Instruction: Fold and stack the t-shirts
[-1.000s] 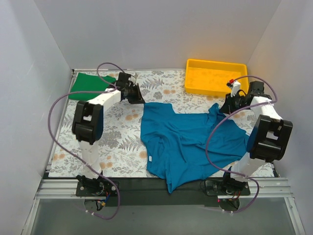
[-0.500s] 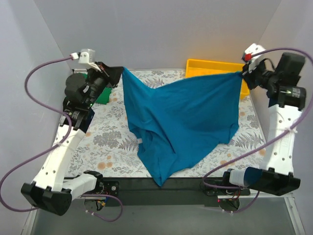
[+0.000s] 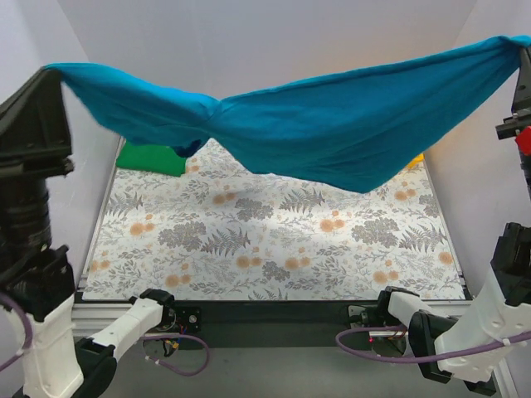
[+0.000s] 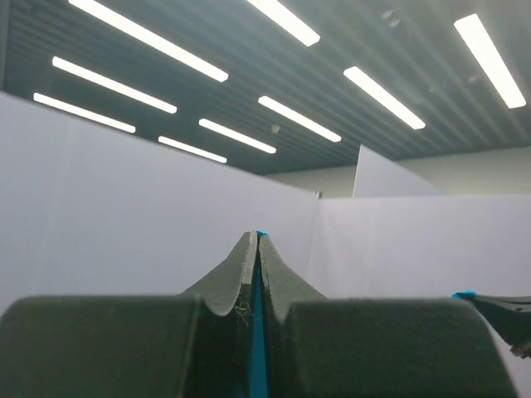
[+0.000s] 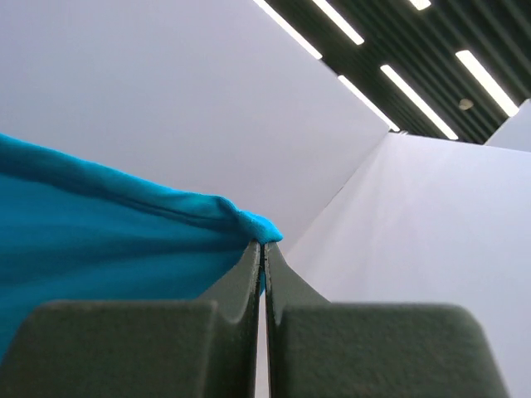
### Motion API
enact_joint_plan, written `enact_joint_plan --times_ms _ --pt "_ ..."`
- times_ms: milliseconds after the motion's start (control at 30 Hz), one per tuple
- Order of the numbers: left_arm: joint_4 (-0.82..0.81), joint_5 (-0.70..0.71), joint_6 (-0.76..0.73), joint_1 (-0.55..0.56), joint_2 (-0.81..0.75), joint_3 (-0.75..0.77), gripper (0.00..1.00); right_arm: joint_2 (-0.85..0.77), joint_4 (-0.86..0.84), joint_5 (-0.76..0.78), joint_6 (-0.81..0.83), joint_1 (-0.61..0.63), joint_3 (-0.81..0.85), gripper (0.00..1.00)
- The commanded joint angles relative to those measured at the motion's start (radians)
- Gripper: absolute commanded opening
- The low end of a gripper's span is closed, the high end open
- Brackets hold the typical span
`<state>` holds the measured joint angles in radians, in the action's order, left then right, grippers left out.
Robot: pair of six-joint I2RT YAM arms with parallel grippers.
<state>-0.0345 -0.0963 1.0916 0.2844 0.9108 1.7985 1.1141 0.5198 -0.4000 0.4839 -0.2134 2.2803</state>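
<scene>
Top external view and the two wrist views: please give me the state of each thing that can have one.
Teal-blue cotton t-shirt: in the air, spread between both grippers, sagging in the middle.
Bright green cotton t-shirt: lying at the far left corner of the table, looks folded.
Left gripper: shut on the teal shirt.
Right gripper: shut on the teal shirt.
Yellow plastic tray: almost fully hidden.
</scene>
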Motion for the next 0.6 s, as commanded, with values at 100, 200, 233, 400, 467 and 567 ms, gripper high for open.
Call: enact_joint_plan --times_ms 100,200,233,400,467,567 --pt "0.021 0.040 -0.055 -0.005 0.005 0.045 0.00 0.006 -0.130 0.107 -0.084 0.002 -0.002 0.01" --pt "0.019 0.044 -0.058 -0.005 -0.001 0.033 0.00 0.000 -0.136 0.109 -0.082 0.002 -0.013 0.01" --pt "0.019 0.046 -0.059 -0.004 -0.003 0.032 0.00 -0.003 -0.136 0.109 -0.080 0.002 -0.016 0.01" --pt "0.021 0.058 -0.068 -0.005 -0.009 0.010 0.00 -0.020 -0.135 0.073 -0.080 0.002 -0.080 0.01" --pt "0.025 0.064 -0.068 -0.004 -0.029 -0.052 0.00 -0.057 -0.132 0.018 -0.076 0.002 -0.154 0.01" --pt "0.028 0.083 -0.067 -0.004 -0.070 -0.227 0.00 -0.138 -0.136 -0.067 -0.061 0.003 -0.400 0.01"
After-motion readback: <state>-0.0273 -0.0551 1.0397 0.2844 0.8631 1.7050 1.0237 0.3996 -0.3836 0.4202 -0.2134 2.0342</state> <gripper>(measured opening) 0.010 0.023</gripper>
